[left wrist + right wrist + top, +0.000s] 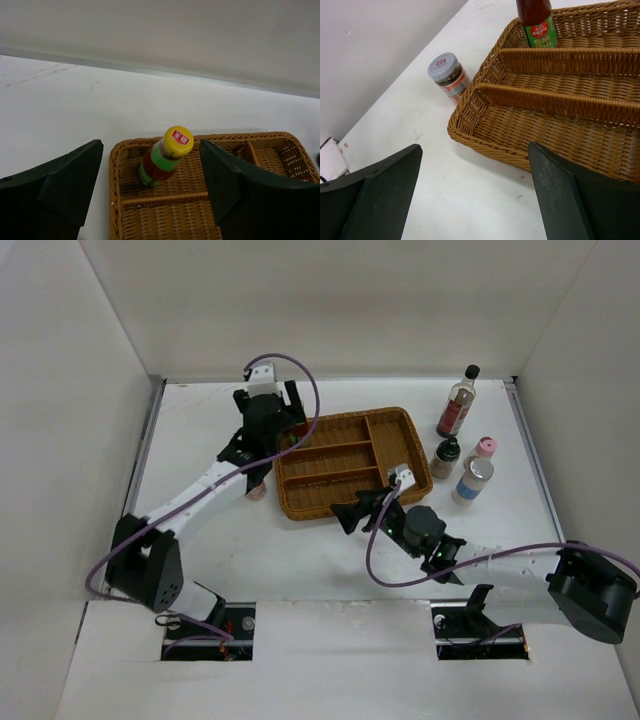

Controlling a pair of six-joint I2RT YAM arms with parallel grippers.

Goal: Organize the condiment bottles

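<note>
While flanked by the open left gripper (150, 146) in the tray's (116, 165) far-left corner, the bottle (167, 155) could be clipped and toppled; the right gripper (475, 148) is open too.

I can read nothing outright. The sauce bottle (164, 161) has a red tag on its yellow cap and white script on a green label. The lid of the jar (449, 75) bears a red logo, also illegible.

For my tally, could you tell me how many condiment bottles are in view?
6. Sauce bottle in the tray's far-left corner; grey-lidded jar beside the tray's left edge; tall bottle, dark shaker, pink-capped jar and blue-labelled jar right of the tray.
</note>
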